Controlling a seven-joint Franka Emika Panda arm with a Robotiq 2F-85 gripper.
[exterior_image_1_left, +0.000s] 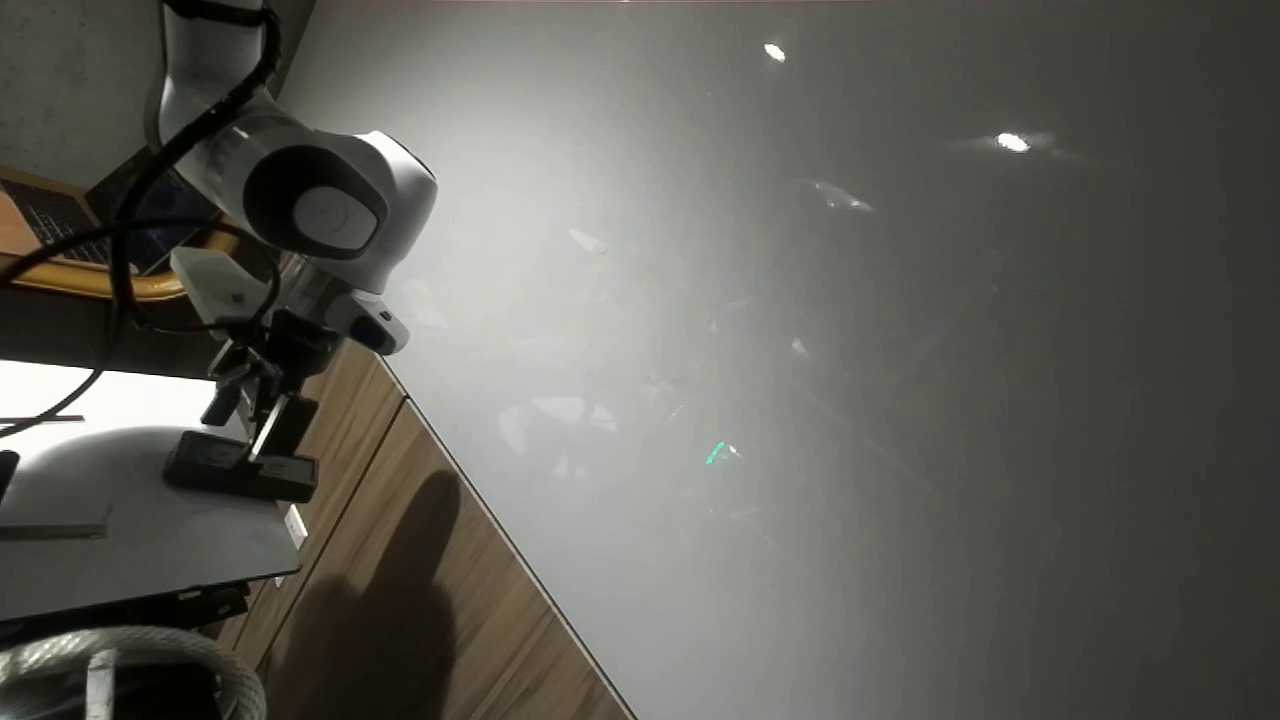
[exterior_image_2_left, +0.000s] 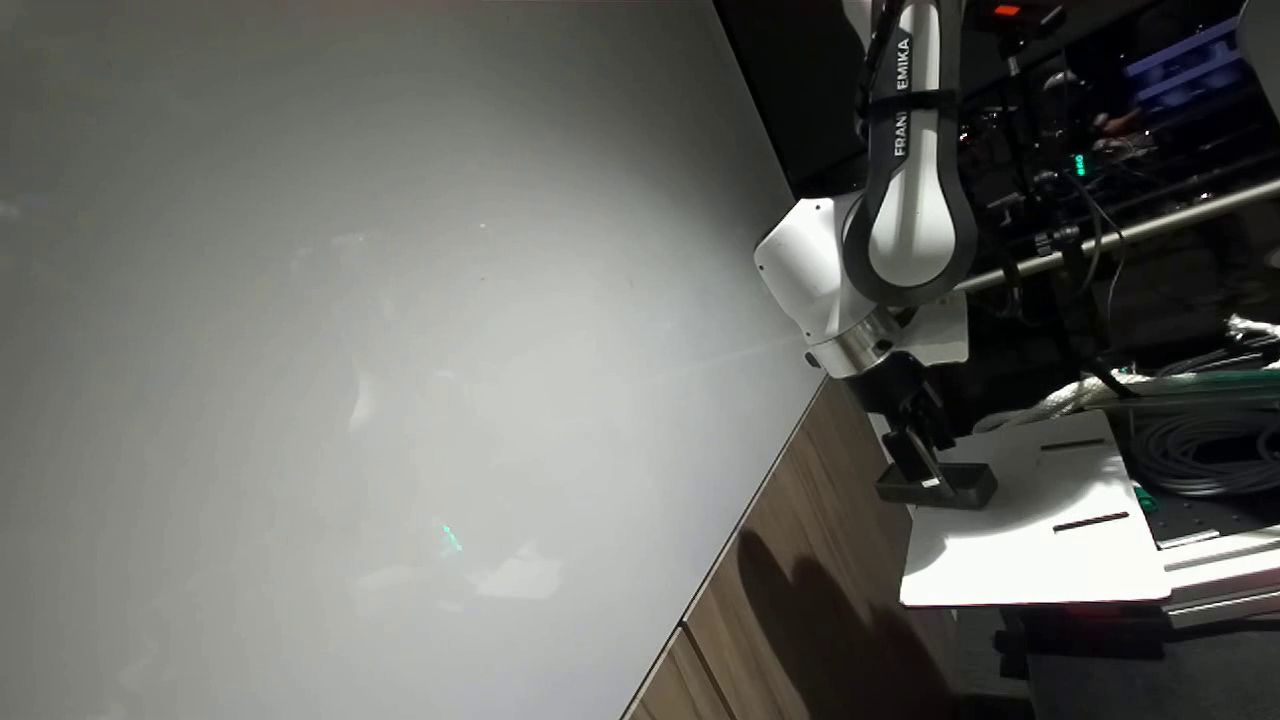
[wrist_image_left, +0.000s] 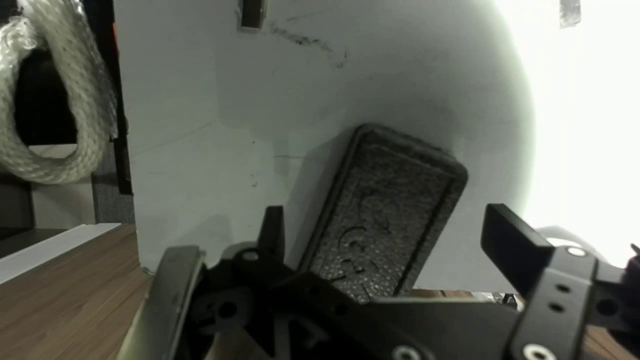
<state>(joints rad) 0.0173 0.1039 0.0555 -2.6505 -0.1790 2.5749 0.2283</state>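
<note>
1. One gripper (wrist_image_left: 391, 235) is standing with its two fingers (wrist_image_left: 512, 245) spread wide, astride a dark oblong block (wrist_image_left: 385, 210). In the wrist view, strips of white board (wrist_image_left: 195, 90) are showing between each fingertip and the block.
2. The block is lying on the white board at a slant. In both exterior views its outline is reaching past the board's edge; whether it is truly overhanging cannot be told.
3. The gripper's black linkage is hiding the block's lower end in the wrist view. Curved marks on its upper face are coming out too dark and grainy to read.
4. In both exterior views a finger is crossing in front of the block, and these angles are leaving contact hard to judge.
5. Strong light is washing out the board's right part in the wrist view; the top edge is cutting off a dark slot (wrist_image_left: 252, 14).
6. A pale rope loop (wrist_image_left: 82, 90) is running out of the wrist view at left.
7. The arm (exterior_image_2_left: 915, 210) is being cut off at the top in both exterior views. In an exterior view, black cables (exterior_image_1_left: 200, 125) are partly covering a laptop (exterior_image_1_left: 60, 215).
8. Dim clutter (exterior_image_2_left: 1090, 180) is blurring into the dark behind the arm.
</note>
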